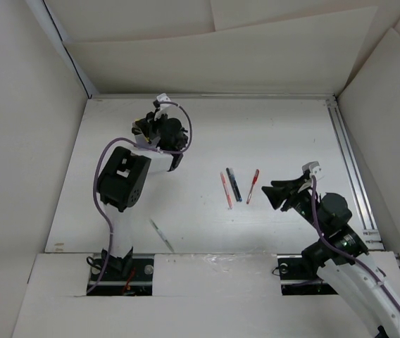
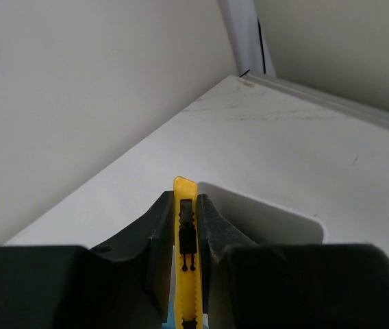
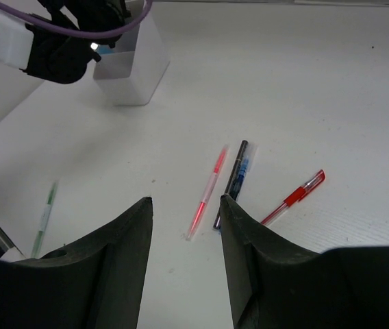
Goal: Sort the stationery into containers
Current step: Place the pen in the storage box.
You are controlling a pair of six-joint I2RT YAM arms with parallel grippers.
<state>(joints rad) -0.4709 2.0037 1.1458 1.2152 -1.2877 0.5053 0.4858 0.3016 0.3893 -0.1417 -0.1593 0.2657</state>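
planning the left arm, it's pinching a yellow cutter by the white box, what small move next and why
Probably open the left gripper slightly. It is shut on the yellow cutter, held at the white box, so letting go should drop it in, though exact alignment is unclear.

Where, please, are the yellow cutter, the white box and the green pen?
yellow cutter (image 2: pixel 187 243): left wrist view, black slider.
white box (image 3: pixel 120 86): right wrist view, outer wall.
green pen (image 3: pixel 44 218): right wrist view, mid-barrel.
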